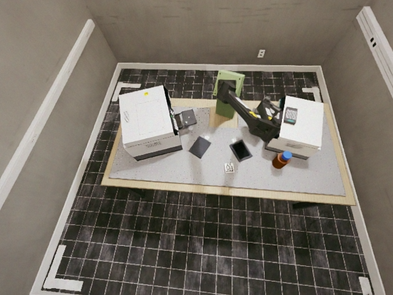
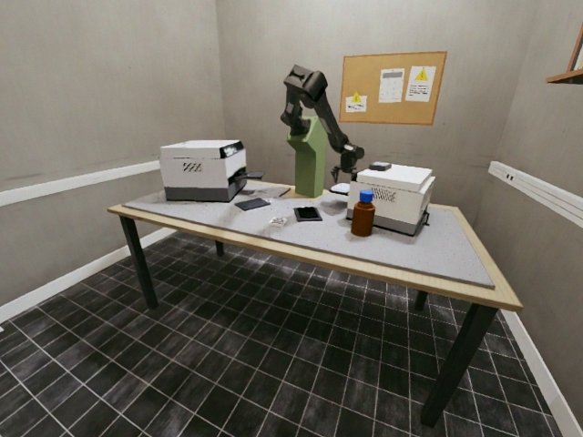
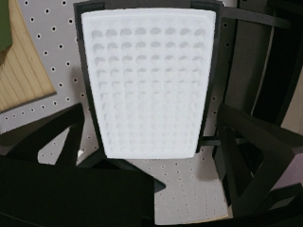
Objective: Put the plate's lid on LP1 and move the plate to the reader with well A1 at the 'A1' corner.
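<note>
A white multi-well plate (image 2: 341, 188) (image 3: 151, 85) lies on the dark stage (image 3: 86, 71) of the dispenser (image 1: 303, 123) (image 2: 393, 192) at the right. Its wells look hazy, as under a lid; I cannot make out the lid's edge. My gripper (image 3: 151, 110) (image 2: 344, 177) is open and empty above the stage, its fingers apart on either side of the plate. The reader (image 1: 145, 117) (image 2: 202, 164) stands at the left, its dark stage (image 1: 189, 118) (image 2: 255, 175) sticking out with no plate on it. Two dark bench positions lie between: a flat one (image 1: 199, 147) (image 2: 252, 204) and a recessed one (image 1: 240, 150) (image 2: 308, 214). Their names are unreadable.
The brown bottle (image 1: 281, 160) (image 2: 363, 218) with a blue cap stands upright in front of the dispenser. A keypad (image 1: 291, 115) (image 2: 380, 166) lies on the dispenser's top. The green arm pedestal (image 1: 225, 108) (image 2: 309, 164) stands at the back. A small white patterned square (image 1: 229, 168) (image 2: 278, 221) lies near the front.
</note>
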{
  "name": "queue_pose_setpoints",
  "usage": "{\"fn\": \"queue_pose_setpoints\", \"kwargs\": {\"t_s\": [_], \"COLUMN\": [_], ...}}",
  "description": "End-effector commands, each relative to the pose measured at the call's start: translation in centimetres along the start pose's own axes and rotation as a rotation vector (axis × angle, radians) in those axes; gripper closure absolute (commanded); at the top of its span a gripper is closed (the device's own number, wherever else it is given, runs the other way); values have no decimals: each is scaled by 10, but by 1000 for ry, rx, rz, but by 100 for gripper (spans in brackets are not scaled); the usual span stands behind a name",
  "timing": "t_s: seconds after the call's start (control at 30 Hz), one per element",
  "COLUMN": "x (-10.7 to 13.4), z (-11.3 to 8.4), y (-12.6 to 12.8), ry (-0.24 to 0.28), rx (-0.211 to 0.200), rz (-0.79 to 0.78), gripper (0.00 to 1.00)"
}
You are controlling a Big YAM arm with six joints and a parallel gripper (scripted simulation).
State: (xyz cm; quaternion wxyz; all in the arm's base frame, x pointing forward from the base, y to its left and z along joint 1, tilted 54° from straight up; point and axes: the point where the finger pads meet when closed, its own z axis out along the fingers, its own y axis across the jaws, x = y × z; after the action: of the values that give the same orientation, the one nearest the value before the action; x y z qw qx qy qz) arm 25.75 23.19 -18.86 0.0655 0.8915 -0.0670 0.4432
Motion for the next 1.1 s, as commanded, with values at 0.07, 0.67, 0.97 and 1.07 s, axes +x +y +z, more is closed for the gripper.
{"fn": "queue_pose_setpoints", "kwargs": {"t_s": [0.07, 0.67, 0.97, 1.07], "x": [-8, -2, -4, -2], "z": [-9, -1, 5, 4], "y": [8, -12, 14, 13], "ry": [-4, 7, -7, -6], "rx": [15, 30, -19, -17], "rz": [-24, 3, -17, -13], "gripper": [0, 0, 0, 0]}}
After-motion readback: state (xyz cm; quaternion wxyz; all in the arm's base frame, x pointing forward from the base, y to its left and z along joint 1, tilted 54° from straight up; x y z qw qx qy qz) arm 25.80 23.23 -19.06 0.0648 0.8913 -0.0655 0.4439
